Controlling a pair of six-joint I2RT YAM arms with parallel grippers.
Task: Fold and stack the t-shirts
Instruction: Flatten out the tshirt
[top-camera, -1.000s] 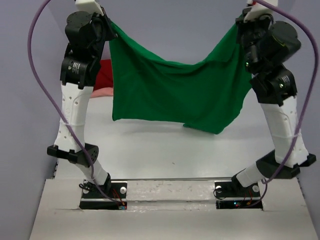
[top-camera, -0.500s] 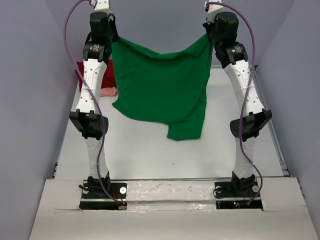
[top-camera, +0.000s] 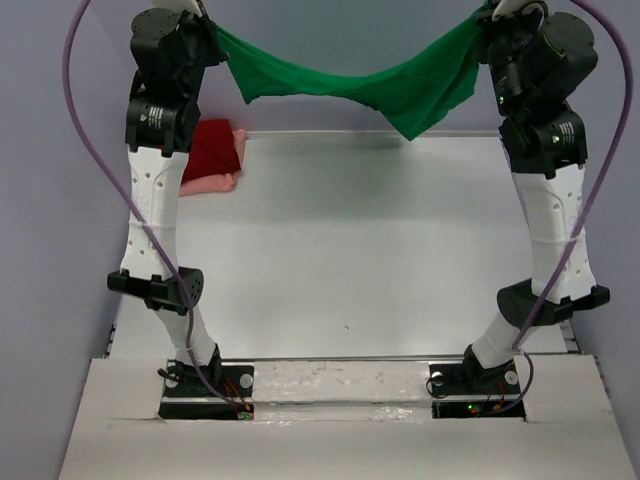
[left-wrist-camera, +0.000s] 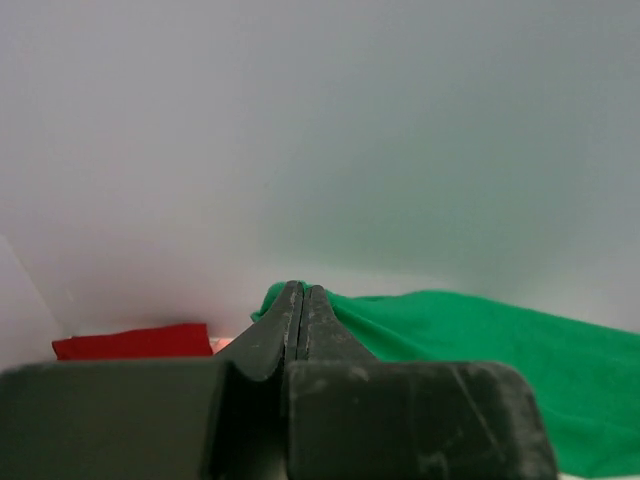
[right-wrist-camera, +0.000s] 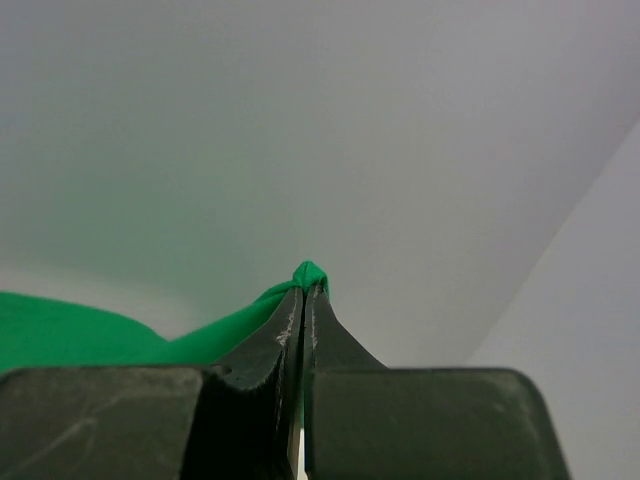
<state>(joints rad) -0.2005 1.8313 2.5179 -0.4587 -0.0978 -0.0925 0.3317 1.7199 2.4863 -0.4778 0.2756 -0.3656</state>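
While the left pincer (left-wrist-camera: 302, 292) and right pincer (right-wrist-camera: 305, 291) pinch the green t-shirt (top-camera: 340, 85) aloft, the red t-shirt (top-camera: 210, 150) tops the pink t-shirt (top-camera: 208, 184)

White tbl (top-camera: 350, 250), matte; small dark speck (top-camera: 347, 326) nr front centre. Grey-lilac walls (top-camera: 50, 200) L, R & back. Pale board (top-camera: 340, 440) along near edge.

1. Up high at the back: hanging shirt (top-camera: 340, 85), left end in left gripper (left-wrist-camera: 303, 292), right end in right gripper (right-wrist-camera: 305, 290).
2. Sags in the middle over the far edge of the table (top-camera: 350, 260), not touching it.
3. On the table's far left, just beside the left arm (top-camera: 150, 220): top shirt (top-camera: 212, 150) lying on bottom shirt (top-camera: 205, 186).
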